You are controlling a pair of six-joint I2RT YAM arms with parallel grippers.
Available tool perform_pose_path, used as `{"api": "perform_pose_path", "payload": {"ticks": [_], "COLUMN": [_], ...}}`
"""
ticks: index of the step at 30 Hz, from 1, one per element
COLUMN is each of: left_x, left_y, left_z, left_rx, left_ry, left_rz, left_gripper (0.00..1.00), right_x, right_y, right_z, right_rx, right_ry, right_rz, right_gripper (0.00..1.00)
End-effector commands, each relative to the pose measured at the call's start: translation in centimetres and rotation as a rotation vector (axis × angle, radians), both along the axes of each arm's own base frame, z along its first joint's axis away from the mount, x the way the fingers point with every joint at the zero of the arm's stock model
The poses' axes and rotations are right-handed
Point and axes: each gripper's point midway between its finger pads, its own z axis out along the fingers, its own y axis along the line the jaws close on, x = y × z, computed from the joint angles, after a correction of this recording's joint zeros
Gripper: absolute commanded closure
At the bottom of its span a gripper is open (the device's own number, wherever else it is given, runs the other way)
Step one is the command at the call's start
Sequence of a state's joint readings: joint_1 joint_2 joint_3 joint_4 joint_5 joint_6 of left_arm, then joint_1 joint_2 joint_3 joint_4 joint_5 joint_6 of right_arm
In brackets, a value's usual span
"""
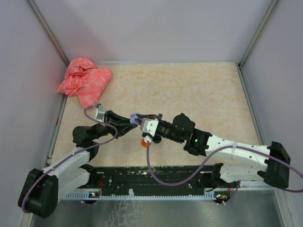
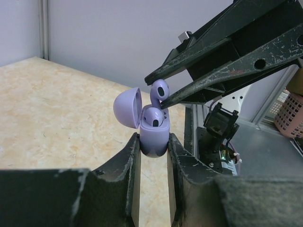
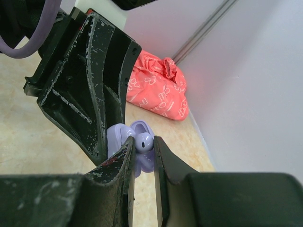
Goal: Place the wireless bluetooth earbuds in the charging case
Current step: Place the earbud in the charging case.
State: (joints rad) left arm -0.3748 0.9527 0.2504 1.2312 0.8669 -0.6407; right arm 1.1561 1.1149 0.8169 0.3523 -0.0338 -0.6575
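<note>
The lilac charging case (image 2: pixel 154 140) is held upright above the table, with my left gripper (image 2: pixel 154 137) shut on its lower body. Its lid (image 2: pixel 128 108) hangs open to the left. One lilac earbud (image 2: pixel 154 118) sits in the case. A second lilac earbud (image 2: pixel 160 90) is just above the case's open top, with my right gripper (image 3: pixel 142 140) shut on it (image 3: pixel 144 141). In the top view both grippers meet at mid-table, left gripper (image 1: pixel 134 119) and right gripper (image 1: pixel 142 118) tip to tip. The case's other socket is hidden.
A crumpled pink bag (image 1: pixel 84 80) lies at the far left corner, also seen as the pink bag (image 3: pixel 156 90) in the right wrist view. A small orange-red piece (image 1: pixel 145 141) lies on the table under the right wrist. Grey walls enclose the table on three sides.
</note>
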Motion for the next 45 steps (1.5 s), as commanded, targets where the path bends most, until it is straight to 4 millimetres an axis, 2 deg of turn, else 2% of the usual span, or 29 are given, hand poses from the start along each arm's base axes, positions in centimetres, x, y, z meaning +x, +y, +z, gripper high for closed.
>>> {"api": "perform_pose_path", "payload": {"ticks": [1,13,18,23,30,41,45], "left_x": [0.4,0.6,0.4,0.1,0.2,1.1,0.9], "left_y": [0.2,0.4,0.5,0.5,0.6,0.7,0.6], "left_z": [1.7,1.6,1.6,1.4,0.7,-0.4,-0.3], "left_rx": [-0.032,-0.031,-0.027,-0.006,0.041,0.100,0.101], "left_ry": [-0.030,-0.048,-0.075,-0.119,-0.192,-0.207,-0.215], "left_rz": [0.024,0.047,0.054,0.051,0.079,0.116,0.107], "left_gripper": [1.00,1.00,1.00,1.00,1.00,1.00,1.00], "right_x": [-1.5,-2.7,-3.2,-2.3,-1.5,-1.1,-0.5], "right_y": [0.5,0.4,0.3,-0.4,-1.2,-0.5,-0.1], "right_z": [1.8,1.1,1.1,1.0,2.0,3.9,3.4], "right_rx": [0.072,0.038,0.027,0.034,0.089,0.279,0.290], "right_ry": [-0.002,0.096,0.134,0.158,0.215,0.385,0.410], "right_rz": [0.068,0.117,0.135,0.067,-0.001,-0.020,-0.047], "right_gripper": [0.84,0.78,0.71,0.64,0.50,0.34,0.32]}}
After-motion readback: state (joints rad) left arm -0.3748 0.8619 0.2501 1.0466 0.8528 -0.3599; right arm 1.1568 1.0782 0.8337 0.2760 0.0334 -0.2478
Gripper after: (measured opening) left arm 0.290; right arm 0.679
